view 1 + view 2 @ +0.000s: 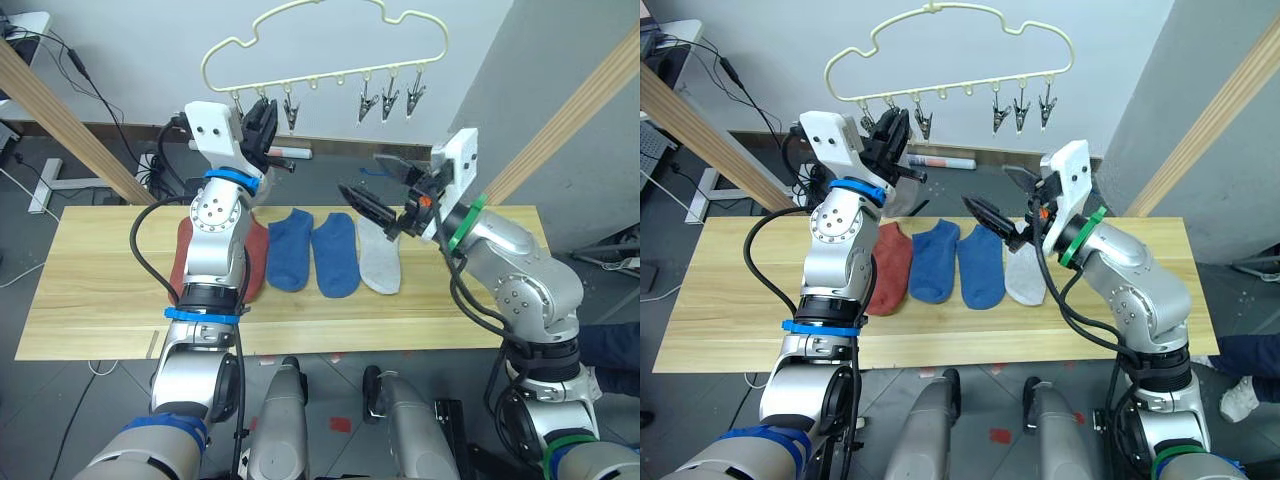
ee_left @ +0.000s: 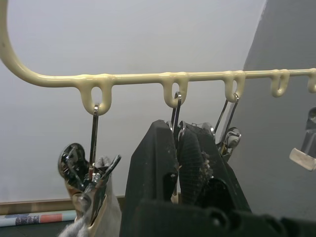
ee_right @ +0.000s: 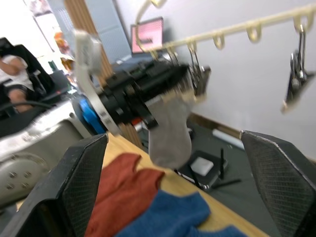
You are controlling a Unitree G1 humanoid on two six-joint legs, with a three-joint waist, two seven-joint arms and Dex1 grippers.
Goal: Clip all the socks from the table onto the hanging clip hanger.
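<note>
Below, the table carries two rust-red socks, two blue socks and a grey sock side by side. Above hangs the hanger. One grey sock dangles from its end clip. The left gripper pinches the neighbouring clip; the right gripper is spread wide, empty.
</note>
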